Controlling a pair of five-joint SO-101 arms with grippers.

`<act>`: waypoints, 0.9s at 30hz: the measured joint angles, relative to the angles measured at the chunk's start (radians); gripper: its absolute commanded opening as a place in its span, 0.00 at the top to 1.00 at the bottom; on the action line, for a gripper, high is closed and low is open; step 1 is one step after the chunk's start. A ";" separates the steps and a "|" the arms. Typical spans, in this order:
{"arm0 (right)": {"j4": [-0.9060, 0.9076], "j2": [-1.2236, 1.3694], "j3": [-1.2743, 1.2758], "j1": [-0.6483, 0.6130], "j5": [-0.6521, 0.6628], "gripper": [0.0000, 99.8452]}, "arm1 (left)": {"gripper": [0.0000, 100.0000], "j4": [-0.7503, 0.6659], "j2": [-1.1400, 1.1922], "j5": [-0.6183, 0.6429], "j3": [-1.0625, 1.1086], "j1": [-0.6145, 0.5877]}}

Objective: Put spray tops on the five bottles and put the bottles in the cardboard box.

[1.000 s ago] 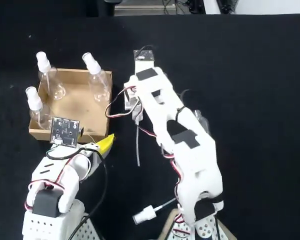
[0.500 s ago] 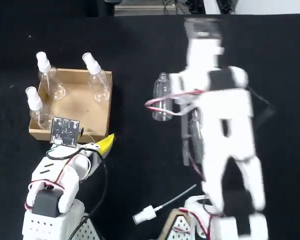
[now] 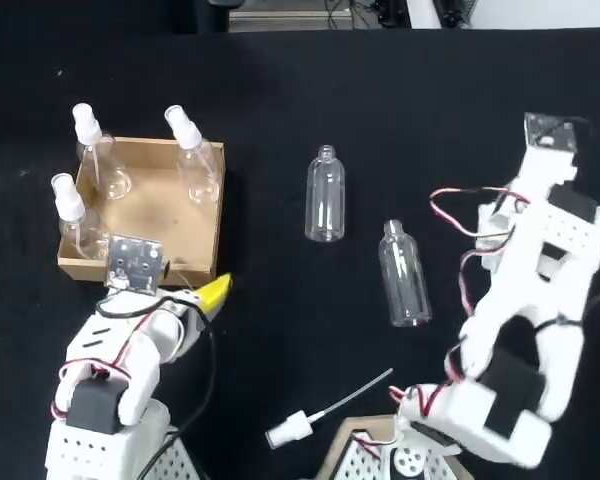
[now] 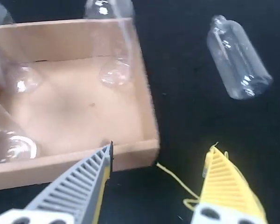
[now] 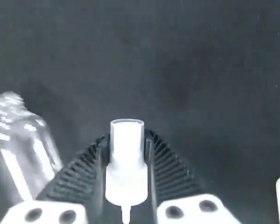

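Blurred: bottle (image 5: 18, 144); cut off: boxed bottles (image 4: 113, 51).

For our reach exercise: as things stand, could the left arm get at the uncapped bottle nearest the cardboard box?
Probably yes: the left gripper is open, with bare table between it and that bottle.

cardboard box (image 3: 152, 212) was open, three capped bottles (image 3: 193, 160) upright inside | bare bottle (image 3: 325, 200) and second bare bottle (image 3: 404, 275) lay flat outside it | loose spray top (image 3: 290, 431) lay apart | other spray top (image 5: 127, 163) sat clamped in right gripper (image 5: 127, 140)
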 measured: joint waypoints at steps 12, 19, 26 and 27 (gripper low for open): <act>0.278 0.046 -0.245 -0.003 -0.009 0.74 | 0.70 0.031 0.000 -0.002 0.000 0.100; 0.480 0.044 -0.433 -0.282 -0.189 0.74 | 0.70 0.035 0.000 -0.002 0.000 0.098; 0.359 -0.089 -0.313 -0.557 -0.339 0.74 | 0.70 0.080 0.000 -0.028 0.000 0.098; 0.305 -0.118 -0.253 -0.588 -0.364 0.74 | 0.70 0.080 0.000 -0.037 0.000 0.098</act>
